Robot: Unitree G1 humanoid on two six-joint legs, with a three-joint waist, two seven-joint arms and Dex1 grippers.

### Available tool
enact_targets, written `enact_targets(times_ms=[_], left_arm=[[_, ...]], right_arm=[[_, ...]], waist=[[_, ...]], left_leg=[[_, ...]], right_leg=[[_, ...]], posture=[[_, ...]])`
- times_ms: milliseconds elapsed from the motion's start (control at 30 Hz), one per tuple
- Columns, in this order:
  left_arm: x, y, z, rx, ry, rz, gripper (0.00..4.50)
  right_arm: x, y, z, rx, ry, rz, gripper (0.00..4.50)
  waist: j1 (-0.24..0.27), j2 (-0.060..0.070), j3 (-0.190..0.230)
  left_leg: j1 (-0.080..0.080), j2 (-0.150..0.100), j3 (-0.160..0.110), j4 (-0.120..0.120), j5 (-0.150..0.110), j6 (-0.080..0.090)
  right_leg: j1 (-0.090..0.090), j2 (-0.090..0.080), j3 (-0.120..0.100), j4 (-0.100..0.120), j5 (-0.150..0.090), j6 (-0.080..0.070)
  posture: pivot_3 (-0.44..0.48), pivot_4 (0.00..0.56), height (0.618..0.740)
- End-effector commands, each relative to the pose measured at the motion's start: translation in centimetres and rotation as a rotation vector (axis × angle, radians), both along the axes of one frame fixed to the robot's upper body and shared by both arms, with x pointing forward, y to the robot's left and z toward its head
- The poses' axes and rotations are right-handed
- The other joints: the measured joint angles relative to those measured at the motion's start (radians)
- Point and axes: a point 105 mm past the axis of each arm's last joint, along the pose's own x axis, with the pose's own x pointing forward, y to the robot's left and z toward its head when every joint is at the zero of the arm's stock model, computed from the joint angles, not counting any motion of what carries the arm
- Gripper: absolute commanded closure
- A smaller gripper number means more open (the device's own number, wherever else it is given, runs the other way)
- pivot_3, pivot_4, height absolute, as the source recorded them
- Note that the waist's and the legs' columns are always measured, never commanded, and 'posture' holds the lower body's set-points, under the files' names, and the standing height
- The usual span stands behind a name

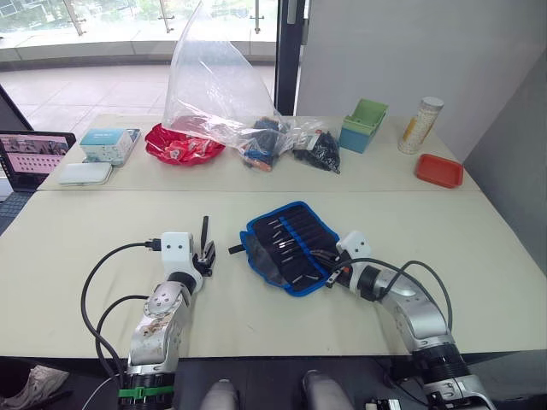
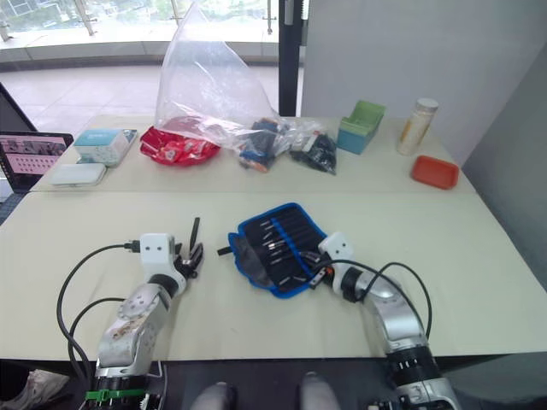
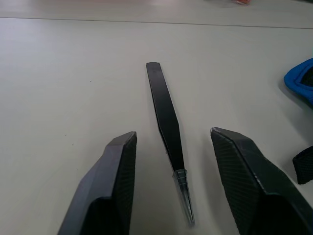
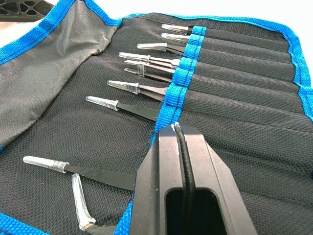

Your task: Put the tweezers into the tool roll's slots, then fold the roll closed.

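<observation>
On the cream table (image 1: 102, 248) by windows, left fingers (image 3: 117, 186) straddle a tweezer (image 3: 166, 122) unclosed; right fingers (image 4: 215, 171) shut empty

A pale cream counter (image 1: 102, 239) runs wide across the scene, with a seam line crossing it. Along its far side, a tall crumpled clear plastic bag (image 1: 209, 81) rises over a shallow red dish (image 1: 182, 143) holding what may be wrapped sweets. Beside that lies a black bag of small parts (image 1: 317, 149), and near it some blue and orange items (image 1: 261, 149) too jumbled to identify. Further along stand a green and blue open box (image 1: 362, 125), a tall pale cylindrical canister (image 1: 420, 125) and a flat red tray (image 1: 438, 170). At the opposite end sit a teal-and-white carton (image 1: 109, 144), a white flat case (image 1: 85, 173) and a dark screen (image 1: 32, 157).
</observation>
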Motion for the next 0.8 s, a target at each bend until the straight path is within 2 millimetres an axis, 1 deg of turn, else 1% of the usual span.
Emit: enact_targets(times_ms=[33,67,133,200,267,333,400,467,533,633,700,800], left_arm=[[0.3,0.3,-0.4,-0.022,0.025,0.016,3.52],[0.6,0.9,-0.1,-0.015,0.013,0.031,3.88],[1.0,1.7,0.8,-0.001,-0.025,0.036,4.46],[1.3,1.8,1.7,0.031,-0.06,0.018,4.46],[1.7,1.5,3.2,0.095,-0.114,-0.03,4.46],[2.1,1.4,4.2,0.133,-0.154,-0.058,4.46],[2.6,0.6,5.7,0.15,-0.219,-0.114,4.46],[2.9,-1.0,7.6,0.173,-0.3,-0.216,4.46],[3.0,-2.1,8.8,0.181,-0.348,-0.284,4.46],[3.6,-2.3,9.4,0.157,-0.343,-0.294,4.46],[4.2,-1.6,9.3,0.116,-0.301,-0.256,4.46],[4.6,-0.7,9.1,0.099,-0.246,-0.214,4.46]], right_arm=[[-1.8,0.5,-4.3,-0.059,0.161,0.02,4.5],[-1.8,0.5,-4.3,-0.059,0.161,0.019,4.5],[-1.8,0.5,-4.3,-0.059,0.16,0.016,4.5],[-1.8,0.4,-4.2,-0.059,0.158,0.015,4.5],[-1.8,0.3,-3.8,-0.055,0.142,0.015,4.5],[-2.0,0.0,-3.5,-0.051,0.133,0.016,4.5],[-2.1,-0.5,-3.2,-0.05,0.127,0.004,4.5],[-2.3,-1.2,-3.0,-0.05,0.118,-0.017,4.5],[-2.4,-1.4,-2.8,-0.05,0.112,-0.028,4.5],[-2.5,-1.6,-2.7,-0.043,0.108,-0.048,4.5],[-2.7,-1.6,-2.7,-0.039,0.106,-0.059,4.5],[-2.8,-1.5,-2.7,-0.035,0.107,-0.066,4.5]], waist=[[0.0,0.0,0.0],[0.0,0.0,0.0],[0.0,0.0,0.0],[-0.001,0.0,0.0],[-0.002,-0.001,0.001],[-0.001,-0.001,0.001],[0.005,-0.001,0.002],[0.011,-0.001,0.003],[0.018,-0.001,0.003],[0.022,0.0,0.003],[0.024,0.0,0.003],[0.026,0.0,0.003]], left_leg=[[0.0,0.0,0.0,0.0,0.0,0.0],[0.0,0.0,0.0,0.0,0.0,0.0],[0.0,0.0,0.0,0.0,0.0,0.0],[0.0,0.0,0.0,0.0,0.0,0.0],[0.0,0.0,0.0,0.0,0.0,0.0],[-0.001,0.0,0.0,0.0,0.0,0.0],[-0.002,-0.001,0.0,0.0,0.0,0.0],[-0.003,-0.001,0.0,-0.001,0.0,0.0],[-0.005,-0.001,0.0,-0.001,0.0,0.0],[-0.011,-0.002,0.0,-0.001,-0.001,0.001],[-0.017,-0.002,0.0,0.0,-0.001,0.001],[-0.018,-0.002,0.0,0.0,-0.001,0.001]], right_leg=[[0.0,0.0,0.0,0.0,0.0,0.0],[0.0,0.0,0.0,0.0,0.0,0.0],[0.0,0.0,0.0,0.0,0.0,0.0],[-0.001,0.0,0.0,0.0,0.0,0.0],[-0.002,0.0,0.0,0.0,0.0,0.0],[-0.004,0.0,0.0,0.0,0.0,0.001],[-0.004,0.0,0.0,-0.001,0.001,0.001],[-0.004,-0.001,0.0,-0.002,0.001,0.001],[-0.006,-0.001,0.0,-0.004,0.001,0.001],[-0.01,-0.002,0.0,-0.006,0.001,0.001],[-0.018,-0.002,0.0,-0.004,0.002,0.001],[-0.019,-0.002,0.0,-0.002,0.003,0.0]], posture=[[0.0,0.15,0.74],[0.0,0.15,0.74],[0.0,0.15,0.74],[0.0,0.15,0.74],[0.0,0.15,0.74],[0.0,0.15,0.74],[0.0,0.15,0.74],[0.0,0.15,0.74],[0.0,0.15,0.74],[0.0,0.15,0.74],[0.0,0.15,0.74],[0.0,0.15,0.74]])
